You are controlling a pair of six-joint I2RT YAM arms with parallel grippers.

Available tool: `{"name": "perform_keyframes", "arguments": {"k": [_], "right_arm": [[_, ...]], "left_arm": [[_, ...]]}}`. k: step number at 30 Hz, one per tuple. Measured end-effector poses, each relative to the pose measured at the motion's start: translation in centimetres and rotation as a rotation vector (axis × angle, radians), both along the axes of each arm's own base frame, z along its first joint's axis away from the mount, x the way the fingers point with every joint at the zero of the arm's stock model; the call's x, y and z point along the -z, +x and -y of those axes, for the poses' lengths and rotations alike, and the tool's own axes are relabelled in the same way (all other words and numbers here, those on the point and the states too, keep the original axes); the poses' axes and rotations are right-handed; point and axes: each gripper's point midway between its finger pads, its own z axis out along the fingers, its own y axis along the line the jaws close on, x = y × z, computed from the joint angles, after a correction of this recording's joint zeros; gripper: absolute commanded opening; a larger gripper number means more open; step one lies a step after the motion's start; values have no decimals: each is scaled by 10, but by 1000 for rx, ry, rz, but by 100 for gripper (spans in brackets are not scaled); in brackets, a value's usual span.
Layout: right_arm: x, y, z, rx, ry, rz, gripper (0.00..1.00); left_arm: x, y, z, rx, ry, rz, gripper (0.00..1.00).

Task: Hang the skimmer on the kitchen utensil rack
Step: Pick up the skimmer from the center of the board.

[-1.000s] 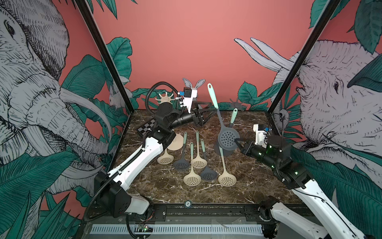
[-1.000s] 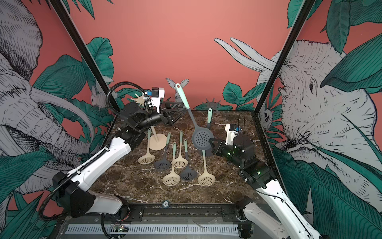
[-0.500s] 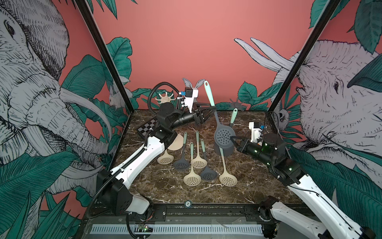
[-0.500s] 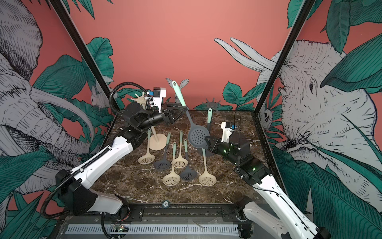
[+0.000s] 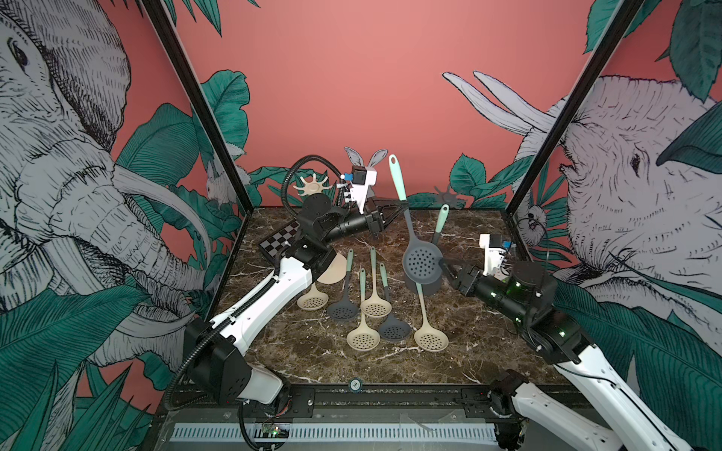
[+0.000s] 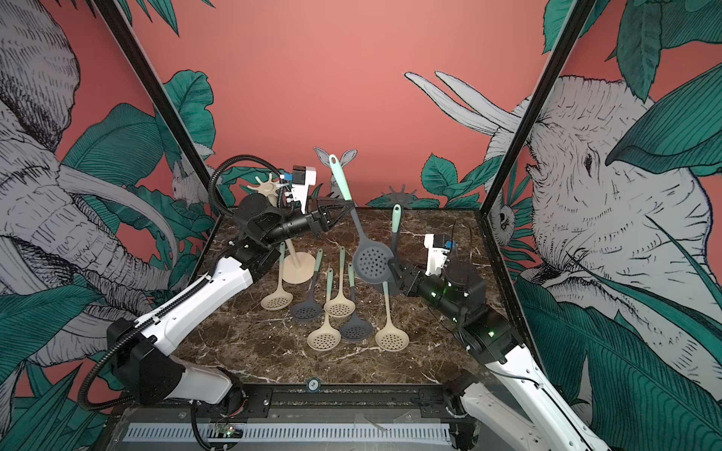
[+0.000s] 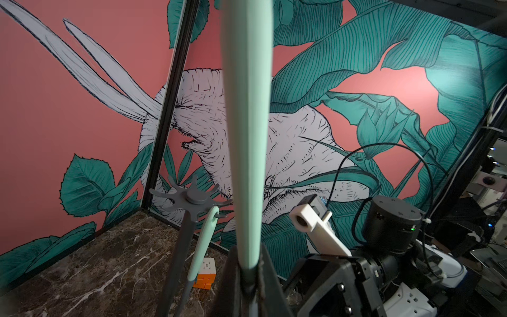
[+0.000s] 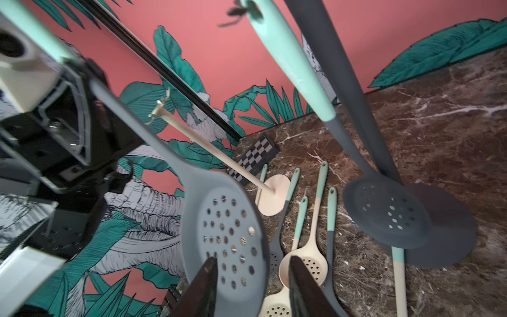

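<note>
the left gripper [image 5: 402,203] is clenching the skimmer [image 5: 423,265] on its shaft, just where the mint grip is meeting the dark grey stem, and is holding it in the air above the marble table [image 5: 312,351]. the skimmer's long axis is standing close to upright: the perforated head is hanging down, and the mint end with its hanging hole is pointing up, leaning a little toward the left arm's side. the right gripper [image 8: 253,259] is sitting with its jaws parted at the head's right-hand rim; whether either finger is touching that rim cannot be told. in both top views the head is covering most of the post and base of the grey rack [image 5: 449,194], where a second skimmer [image 5: 441,222] is hanging. the left arm is hiding part of the beige rack [image 5: 311,186]. in the left wrist view the mint grip is filling the centre, blurred, with its tip and the head cut off. in the right wrist view the left gripper's blurred body is covering the middle of the handle.
</note>
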Motion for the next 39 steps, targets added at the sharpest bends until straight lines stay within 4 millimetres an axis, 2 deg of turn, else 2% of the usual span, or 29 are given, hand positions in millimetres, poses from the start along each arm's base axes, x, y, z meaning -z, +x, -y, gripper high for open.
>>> {"name": "perform_keyframes", "arguments": {"k": [3, 6, 10, 14, 19, 24, 27, 31, 36, 39], "right_arm": [[-15, -10, -2, -45, 3, 77, 47], [-27, -11, -12, -104, 18, 135, 49], [-28, 0, -34, -180, 24, 147, 50], [-19, 12, -52, -228, 26, 125, 48], [-27, 11, -57, -260, 55, 151, 45], [-26, 11, -55, -236, 44, 150, 50], [-23, 8, -49, -199, -1, 133, 51], [-36, 2, -46, -157, -53, 155, 51], [-42, 6, -48, -105, -125, 166, 47], [-32, 16, -50, -70, -175, 149, 42]], "left_arm": [[9, -8, 4, 51, 26, -12, 0], [21, -18, 9, 105, 58, -36, 0], [32, -36, 21, 173, 100, -45, 0], [38, -49, 28, 221, 122, -47, 0], [38, -50, 28, 230, 124, -47, 0], [40, -47, 28, 208, 128, -54, 0], [48, -40, 31, 161, 159, -78, 0], [52, -31, 33, 81, 205, -105, 0], [44, -24, 31, 24, 218, -99, 0], [47, -20, 31, -2, 231, -115, 0]]}}
